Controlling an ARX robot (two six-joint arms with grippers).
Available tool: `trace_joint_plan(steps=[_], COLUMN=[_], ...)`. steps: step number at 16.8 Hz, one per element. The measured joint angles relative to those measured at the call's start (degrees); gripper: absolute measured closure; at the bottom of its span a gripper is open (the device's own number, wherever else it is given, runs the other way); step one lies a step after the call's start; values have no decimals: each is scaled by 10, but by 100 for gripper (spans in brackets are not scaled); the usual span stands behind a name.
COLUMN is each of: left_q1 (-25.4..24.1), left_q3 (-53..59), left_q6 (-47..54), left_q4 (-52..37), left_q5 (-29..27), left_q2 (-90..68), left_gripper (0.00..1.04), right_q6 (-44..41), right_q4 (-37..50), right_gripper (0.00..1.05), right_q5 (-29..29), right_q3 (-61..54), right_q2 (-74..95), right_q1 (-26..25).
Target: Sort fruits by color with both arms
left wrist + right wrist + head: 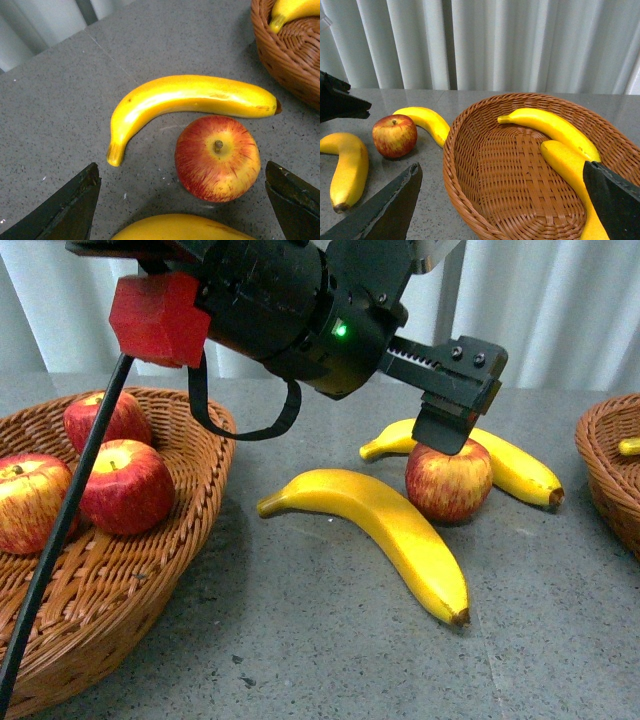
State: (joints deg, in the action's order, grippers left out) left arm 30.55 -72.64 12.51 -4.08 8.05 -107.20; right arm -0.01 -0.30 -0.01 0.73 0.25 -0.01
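the left gripper [450, 435] is hanging just over an apple [449, 481] that is sitting upright, stem up, on the grey table [300, 640]. its jaws are standing wide open and holding nothing; in the left wrist view the apple is lying between the two fingers [70, 205], clear of both. the apple is resting between two bananas: the near banana [385, 530] is curving in front of it and the far banana [520, 468] is lying just behind it. the left arm [290, 300] is carrying a red block [160, 315] and is showing a green light [341, 331]. three apples [125, 485] are sitting in the left basket [190, 530]. the right gripper [501, 170] is hovering over the right basket [451, 150], jaws wide apart and empty, and two bananas [550, 127] are lying side by side inside that basket.
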Motion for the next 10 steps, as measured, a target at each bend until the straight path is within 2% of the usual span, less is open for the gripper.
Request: trace_joint_plan(steps=[10], left_q1=[12], left_q3=[-50], left_q6=[50], left_q4=[2], left_q5=[47], left_q2=[-98], left_gripper=[7], right_q6=[0], right_q4=[0], right_gripper=[7], right_q5=[0], right_q3=[0], right_q2=[0], right_q1=[0])
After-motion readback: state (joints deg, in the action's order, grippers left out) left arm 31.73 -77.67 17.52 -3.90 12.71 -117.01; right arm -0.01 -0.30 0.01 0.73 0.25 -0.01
